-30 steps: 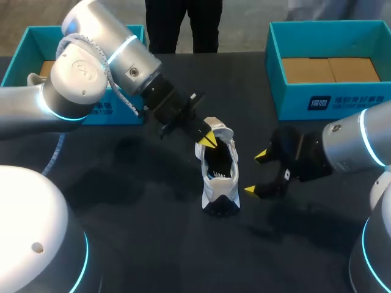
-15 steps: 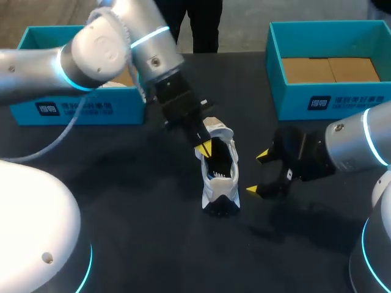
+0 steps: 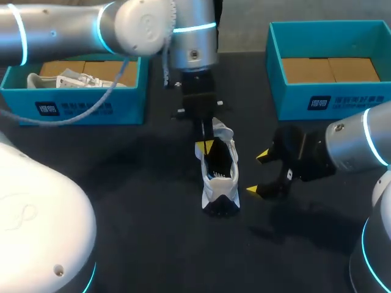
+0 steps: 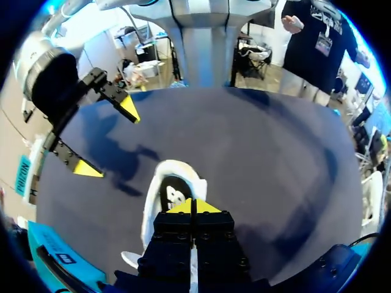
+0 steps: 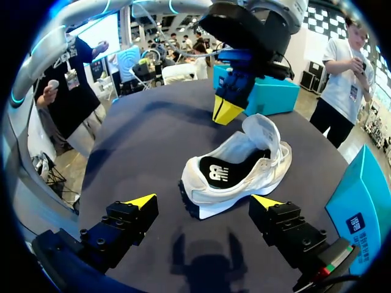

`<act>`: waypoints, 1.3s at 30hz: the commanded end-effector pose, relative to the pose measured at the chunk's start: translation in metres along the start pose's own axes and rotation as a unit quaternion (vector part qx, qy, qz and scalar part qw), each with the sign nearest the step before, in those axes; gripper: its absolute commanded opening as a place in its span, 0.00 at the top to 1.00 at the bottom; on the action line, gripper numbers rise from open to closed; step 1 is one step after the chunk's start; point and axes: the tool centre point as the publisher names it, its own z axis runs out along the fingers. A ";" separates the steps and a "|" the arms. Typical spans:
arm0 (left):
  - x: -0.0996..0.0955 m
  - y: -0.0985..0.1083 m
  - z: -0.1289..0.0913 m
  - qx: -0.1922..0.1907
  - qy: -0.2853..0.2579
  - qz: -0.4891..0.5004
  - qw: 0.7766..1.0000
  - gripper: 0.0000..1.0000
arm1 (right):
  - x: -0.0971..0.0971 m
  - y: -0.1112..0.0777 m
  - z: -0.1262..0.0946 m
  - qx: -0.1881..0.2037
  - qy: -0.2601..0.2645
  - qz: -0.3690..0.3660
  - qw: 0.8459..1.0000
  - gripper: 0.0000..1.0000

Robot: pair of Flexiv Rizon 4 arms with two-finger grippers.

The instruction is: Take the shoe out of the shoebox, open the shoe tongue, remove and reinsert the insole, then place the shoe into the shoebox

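The shoe (image 3: 219,177) sits upright on the surface (image 3: 140,201), the left gripper (image 3: 208,146), tips pressed together, at its 12 o'clock over the opening, the right gripper (image 3: 256,173) spread wide at its 3 o'clock, just apart.

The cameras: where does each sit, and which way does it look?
Head view: above and behind, looking down on the table; left arm and right arm show.
Left wrist view: on the left arm, looking along its shut left pincer at the shoe.
Right wrist view: on the right arm, looking past its open right pincer at the shoe.
All share the shoe.
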 end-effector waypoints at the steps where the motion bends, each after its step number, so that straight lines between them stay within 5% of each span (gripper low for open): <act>1: -0.001 0.005 0.004 -0.001 0.043 -0.002 0.999 1.00 | 0.001 0.000 0.000 0.001 -0.001 0.000 1.000 0.00; 14: -0.012 0.017 0.036 -0.012 0.040 0.030 0.999 1.00 | 0.001 0.000 0.000 0.001 -0.001 0.000 1.000 0.00; 20: -0.015 0.027 0.048 -0.053 0.057 0.030 0.996 1.00 | 0.001 0.000 0.000 0.001 -0.001 0.000 1.000 0.00; 39: -0.017 0.038 0.085 -0.058 0.067 0.029 0.996 1.00 | 0.001 0.000 0.000 0.001 -0.001 0.000 1.000 0.00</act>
